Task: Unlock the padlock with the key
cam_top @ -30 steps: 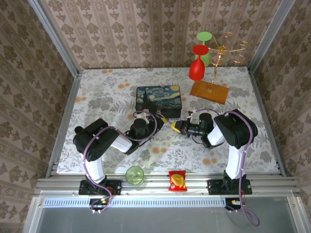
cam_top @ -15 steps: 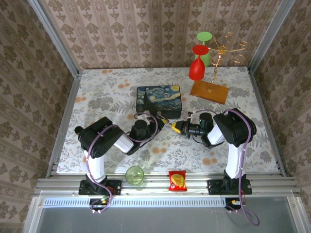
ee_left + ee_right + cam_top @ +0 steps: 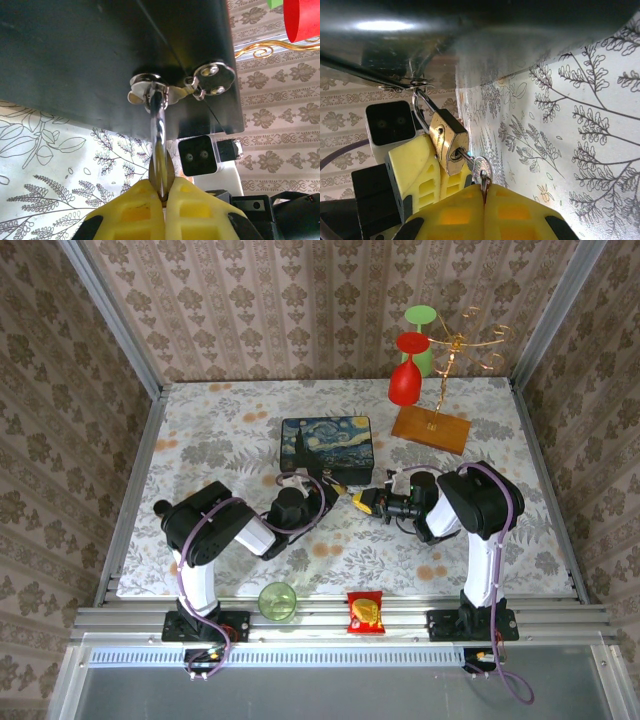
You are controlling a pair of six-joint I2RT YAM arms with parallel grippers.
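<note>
at the front wall of the painted box (image 3: 326, 443), near the middle of the table (image 3: 200, 440), the padlock (image 3: 447, 142) hangs by its shackle (image 3: 159, 120) from the box's clasp (image 3: 150, 90). its long side runs from the clasp to the keyhole end, which points at the right gripper (image 3: 484, 196). that gripper pinches the key (image 3: 481, 171), stuck in the keyhole. the left gripper (image 3: 161, 194) squeezes the padlock's body between its 2 fingers (image 3: 135, 210).

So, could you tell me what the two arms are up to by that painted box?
They are working on the padlock, which hangs by its shackle from the latch of the starry-night box. The left gripper is shut on the padlock's body, apparently steadying it. The right gripper pinches the head of the key, whose blade sits in the keyhole. The padlock is not yet off the latch.
</note>
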